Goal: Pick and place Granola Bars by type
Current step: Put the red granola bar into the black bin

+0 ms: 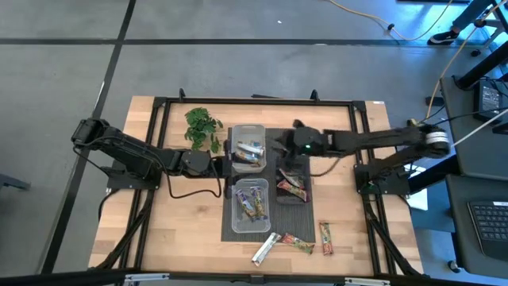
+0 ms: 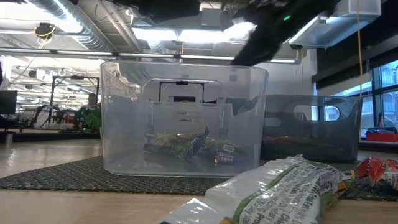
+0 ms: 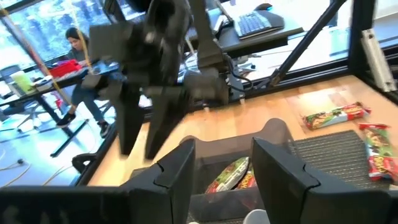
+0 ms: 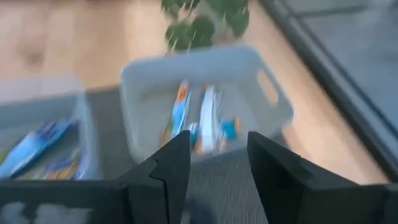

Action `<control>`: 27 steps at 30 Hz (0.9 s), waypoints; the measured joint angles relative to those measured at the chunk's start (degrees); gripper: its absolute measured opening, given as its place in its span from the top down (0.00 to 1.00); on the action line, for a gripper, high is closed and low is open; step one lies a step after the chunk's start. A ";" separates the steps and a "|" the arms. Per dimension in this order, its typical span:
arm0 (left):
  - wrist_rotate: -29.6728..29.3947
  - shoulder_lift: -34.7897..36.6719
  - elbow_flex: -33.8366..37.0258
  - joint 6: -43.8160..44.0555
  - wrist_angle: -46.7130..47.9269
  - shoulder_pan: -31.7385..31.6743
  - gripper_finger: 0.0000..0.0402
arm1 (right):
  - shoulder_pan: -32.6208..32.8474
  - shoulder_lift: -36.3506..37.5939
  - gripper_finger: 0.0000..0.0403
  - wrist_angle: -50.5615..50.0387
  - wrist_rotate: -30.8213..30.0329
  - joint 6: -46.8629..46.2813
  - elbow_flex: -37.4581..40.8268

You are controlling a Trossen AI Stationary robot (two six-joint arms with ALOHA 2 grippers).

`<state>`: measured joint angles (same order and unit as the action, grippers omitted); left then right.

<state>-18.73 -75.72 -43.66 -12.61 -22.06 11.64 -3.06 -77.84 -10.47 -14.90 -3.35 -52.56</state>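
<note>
Three loose granola bars (image 1: 294,243) lie at the table's 6 o'clock edge, unsorted. Middle tub (image 1: 248,205) holds blue-wrapped bars; dark tray (image 1: 292,187) at its 3 o'clock holds red ones. Both grippers hang near the 12 o'clock tub (image 1: 247,147): right gripper (image 4: 214,163) released and empty, left gripper (image 3: 221,171) released. Likely risk: arms colliding, or clipping a tub wall. Leafy sprig (image 1: 203,127) crowds the 10 o'clock corner.

three bars (image 1: 295,243) lie before the tubs (image 1: 248,208).
</note>
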 joint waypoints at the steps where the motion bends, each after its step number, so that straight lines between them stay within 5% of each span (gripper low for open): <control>1: 0.64 0.00 0.00 0.01 0.01 0.00 0.63 | 0.79 2.19 0.60 -3.82 -0.02 -1.12 0.00; 6: 3.11 -0.02 0.00 0.06 -0.22 0.56 0.62 | 6.88 10.07 0.60 -17.69 -0.20 -8.32 1.58; 16: 3.66 0.00 0.00 10.40 -0.03 1.84 0.63 | 25.49 25.31 0.60 -14.27 -2.10 -15.97 16.60; 27: 3.64 -0.01 0.00 10.39 -0.49 1.84 0.63 | 37.16 28.99 0.60 -12.20 -1.96 -16.63 22.88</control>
<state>-15.09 -75.73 -43.66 -2.22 -22.55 13.47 34.11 -48.84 -22.68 -16.86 -19.98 -29.68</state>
